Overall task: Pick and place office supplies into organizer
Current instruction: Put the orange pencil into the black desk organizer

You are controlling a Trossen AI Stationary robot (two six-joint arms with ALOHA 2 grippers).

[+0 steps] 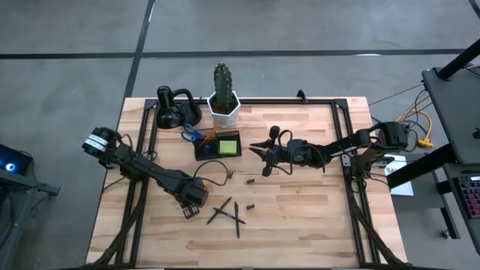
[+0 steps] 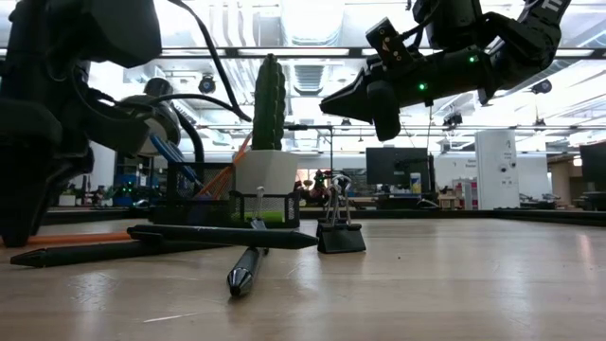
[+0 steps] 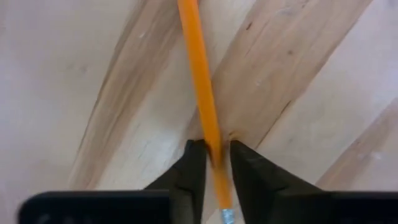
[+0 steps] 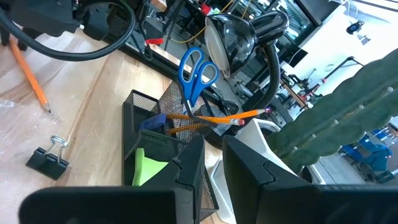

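Note:
An orange pencil (image 3: 205,93) lies on the wooden table with my left gripper (image 3: 214,163) closing on it, at the near left (image 1: 191,206). The dark mesh organizer (image 1: 217,145) stands near the far edge. It holds blue-handled scissors (image 4: 196,71), orange pencils (image 4: 217,117) and a lime-green sticky-note pad (image 4: 149,165). My right gripper (image 1: 262,156) hovers right of the organizer, above the table (image 2: 327,99). Its fingers are shut with nothing between them (image 4: 213,165). Three black pens (image 1: 223,214) (image 1: 238,217) lie crossed near the front. My left gripper is closing on the pencil between its two fingers near its eraser end (image 3: 214,146), just short of the metal ferrule (image 3: 227,216). The fingers come from above, pointing down, and lie across the pencil. The pencil lies flat on the wood.
A white hexagonal pot with a cactus (image 1: 223,105) and a black looped gadget (image 1: 174,109) stand behind the organizer. Small black binder clips (image 1: 250,182) (image 1: 251,206) lie mid-table, one close to the pens (image 2: 339,232). Black frame rails run along the table's sides (image 1: 352,187).

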